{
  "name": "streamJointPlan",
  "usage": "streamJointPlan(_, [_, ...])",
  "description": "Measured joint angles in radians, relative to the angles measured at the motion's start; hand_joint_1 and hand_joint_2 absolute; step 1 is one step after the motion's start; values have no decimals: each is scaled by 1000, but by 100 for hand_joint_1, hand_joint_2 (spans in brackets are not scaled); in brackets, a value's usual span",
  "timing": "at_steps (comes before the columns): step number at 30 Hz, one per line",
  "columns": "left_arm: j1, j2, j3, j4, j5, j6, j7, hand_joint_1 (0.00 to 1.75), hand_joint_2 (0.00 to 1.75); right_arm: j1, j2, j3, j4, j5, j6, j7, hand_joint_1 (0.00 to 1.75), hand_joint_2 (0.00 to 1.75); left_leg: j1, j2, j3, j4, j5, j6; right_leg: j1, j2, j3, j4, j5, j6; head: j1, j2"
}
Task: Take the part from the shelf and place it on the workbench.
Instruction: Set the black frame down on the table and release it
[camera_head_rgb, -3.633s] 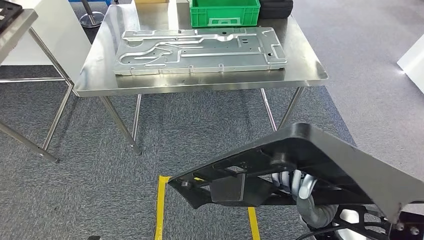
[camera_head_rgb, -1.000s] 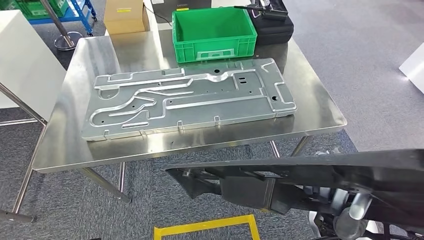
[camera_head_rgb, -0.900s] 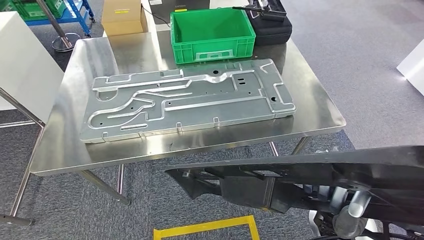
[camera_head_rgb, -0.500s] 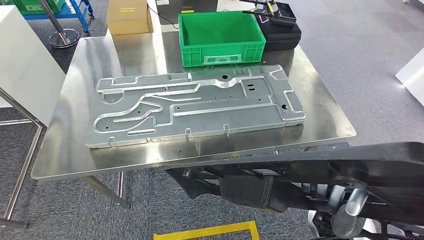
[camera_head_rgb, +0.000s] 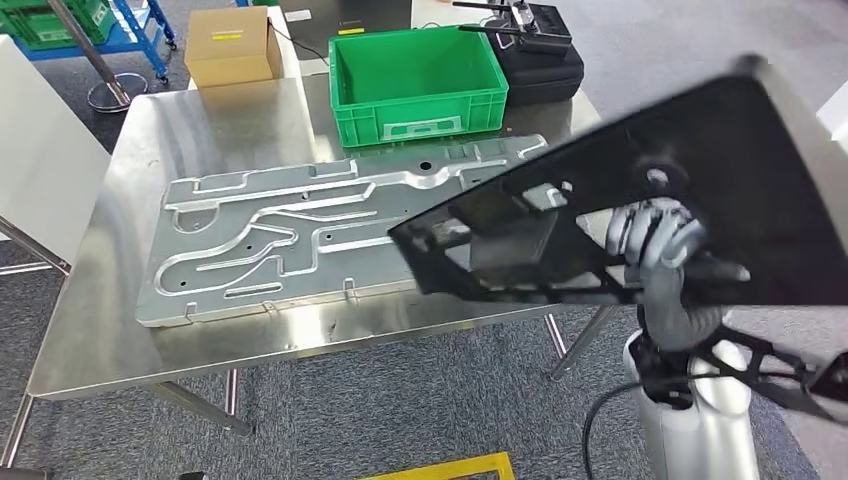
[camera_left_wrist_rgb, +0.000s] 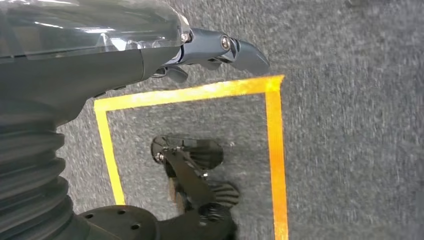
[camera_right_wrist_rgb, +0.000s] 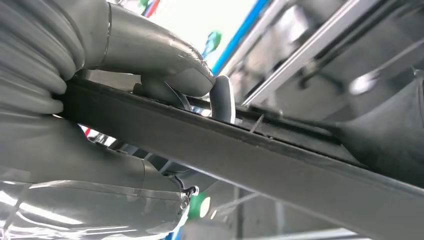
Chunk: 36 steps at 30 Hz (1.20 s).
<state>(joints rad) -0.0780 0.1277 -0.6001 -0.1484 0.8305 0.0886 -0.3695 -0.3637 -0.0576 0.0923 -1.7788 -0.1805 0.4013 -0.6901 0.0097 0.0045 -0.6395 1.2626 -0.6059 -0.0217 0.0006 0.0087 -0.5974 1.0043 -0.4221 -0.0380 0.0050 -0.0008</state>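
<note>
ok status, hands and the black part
Right robot hand grips the black part, raised over the workbench. Left robot hand holds nothing. Metal plate and green bin occupy the workbench.

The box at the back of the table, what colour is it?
The plastic crate is bright green; the head view shows it best.

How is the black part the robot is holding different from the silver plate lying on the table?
The black part is dark, matt and tilted in the air, gripped by the right robot hand. The silver plate is shiny metal and lies flat on the table. Both are large panels with raised ribs and holes.
</note>
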Motion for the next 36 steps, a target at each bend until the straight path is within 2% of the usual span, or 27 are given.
streamJointPlan(1, [2,-1,-2,0,0,-3,-2,0,175,-47,-10,-22,54,13,-6,1,169,175,1,0,-28,25,0,-2,1,1,1,1,-2,0,0,0])
streamJointPlan(2, [4,-1,-3,0,0,-5,-3,0,175,-95,-20,-43,105,29,-14,3,169,175,1,0,-39,14,23,-5,2,2,4,2,-5,1,0,0])
streamJointPlan(4, [6,-1,-7,0,-1,-9,-3,0,175,-203,-43,-77,204,69,-47,21,169,175,1,0,-16,-101,119,-7,2,2,10,8,-13,7,0,0])
streamJointPlan(5, [6,0,-9,0,-2,-11,-1,0,175,-265,-56,-87,253,93,-71,38,169,175,0,0,0,-163,151,-3,2,2,10,13,-17,10,0,0])
streamJointPlan(6, [2,1,-12,0,-4,-14,3,0,175,-332,-70,-94,304,118,-100,57,169,175,-2,1,12,-206,168,5,3,2,8,18,-21,14,0,0])
streamJointPlan(7, [-1,2,-15,0,-6,-16,7,0,175,-395,-85,-100,356,145,-133,76,169,175,-5,1,15,-227,175,14,4,2,4,21,-23,19,-1,0])
streamJointPlan(9, [-8,3,-23,0,-11,-20,13,0,175,-503,-111,-104,453,204,-193,104,169,175,-6,0,16,-232,180,31,6,-1,1,22,-25,31,-1,0])
streamJointPlan(11, [-11,2,-31,-1,-18,-22,15,0,175,-586,-134,-97,543,281,-247,124,169,175,-1,-1,20,-241,192,42,5,-4,-5,42,-41,41,0,0])
streamJointPlan(12, [-14,2,-35,-1,-22,-22,16,0,175,-622,-144,-88,585,324,-273,134,169,175,2,-1,22,-245,195,45,4,-4,-21,77,-62,47,1,0])
streamJointPlan(14, [-20,2,-43,-1,-28,-24,16,0,175,-680,-158,-56,673,430,-330,160,169,175,2,-1,23,-247,195,49,-2,-4,-86,202,-120,55,4,0])
streamJointPlan(15, [-24,2,-47,-1,-31,-24,16,0,175,-702,-161,-31,720,493,-354,180,169,175,3,-1,23,-247,194,49,-6,-4,-122,265,-140,59,4,0])
streamJointPlan(16, [-27,1,-51,-1,-35,-25,16,0,175,-721,-163,1,769,563,-371,206,169,175,3,0,24,-246,193,49,-9,-5,-148,303,-143,62,4,0])
streamJointPlan(17, [-31,1,-56,-2,-39,-27,15,0,175,-742,-164,42,824,639,-380,235,169,175,3,0,25,-246,192,48,-12,-5,-155,302,-125,63,4,0])
streamJointPlan(18, [-36,0,-60,-3,-43,-28,15,0,175,-766,-163,91,882,714,-380,265,169,175,3,-1,27,-245,190,46,-16,-6,-141,258,-89,64,4,0])
streamJointPlan(19, [-43,-2,-63,-4,-46,-29,14,0,175,-791,-161,144,939,784,-373,291,169,175,4,-1,29,-244,188,43,-19,-8,-111,186,-45,65,4,0])
streamJointPlan(21, [-58,-3,-70,-7,-52,-32,14,0,175,-835,-145,252,1047,905,-343,333,169,175,1,-3,28,-241,184,34,-18,-8,-55,61,6,63,3,0])
streamJointPlan(22, [-65,-3,-74,-7,-54,-33,15,0,175,-851,-132,302,1095,954,-320,354,169,175,0,-4,28,-241,183,29,-16,-7,-42,32,12,60,3,0])
streamJointPlan(23, [-69,-4,-77,-8,-56,-36,15,0,175,-863,-113,352,1142,999,-294,376,169,175,-1,-5,28,-243,182,23,-13,-5,-40,26,8,56,3,0])
streamJointPlan(26, [-75,-6,-84,-10,-58,-43,15,0,175,-870,-46,492,1262,1093,-233,439,169,175,4,-5,26,-234,170,5,-13,-3,-35,16,11,34,2,0])
streamJointPlan(27, [-76,-7,-85,-10,-59,-45,14,0,175,-866,-25,527,1291,1110,-226,450,169,175,5,-5,13,-204,151,0,-14,-3,-32,12,13,27,2,0])
streamJointPlan(28, [-76,-8,-85,-10,-60,-48,13,0,175,-860,-4,558,1315,1122,-225,458,169,175,6,-5,-12,-152,123,-3,-14,-3,-31,10,13,22,1,0])
streamJointPlan(30, [-75,-8,-87,-10,-61,-54,8,0,175,-841,29,609,1355,1140,-233,467,169,175,5,-5,-81,-13,65,-8,-10,-2,-29,10,10,14,0,0])
streamJointPlan(31, [-73,-8,-88,-10,-63,-57,6,0,175,-828,41,632,1372,1148,-240,471,169,175,5,-5,-108,35,54,-9,-8,-2,-26,11,7,12,0,0])
streamJointPlan(32, [-71,-8,-90,-10,-65,-60,4,0,175,-814,52,650,1387,1155,-247,474,169,175,5,-5,-119,47,62,-8,-6,-2,-24,11,4,10,0,0])
streamJointPlan(33, [-70,-8,-92,-10,-67,-63,2,0,175,-803,61,665,1398,1162,-254,477,169,175,5,-5,-109,17,90,-6,-4,-2,-21,13,1,10,0,0])
streamJointPlan(35, [-67,-7,-96,-10,-72,-67,-4,0,175,-786,77,687,1416,1175,-272,486,169,175,4,-6,-50,-118,164,1,-2,-1,-15,18,-9,13,0,0])
streamJointPlan(36, [-66,-6,-98,-10,-75,-69,-8,0,175,-780,83,695,1424,1181,-283,488,169,175,3,-6,-21,-179,187,5,-1,0,-14,22,-14,17,0,0])
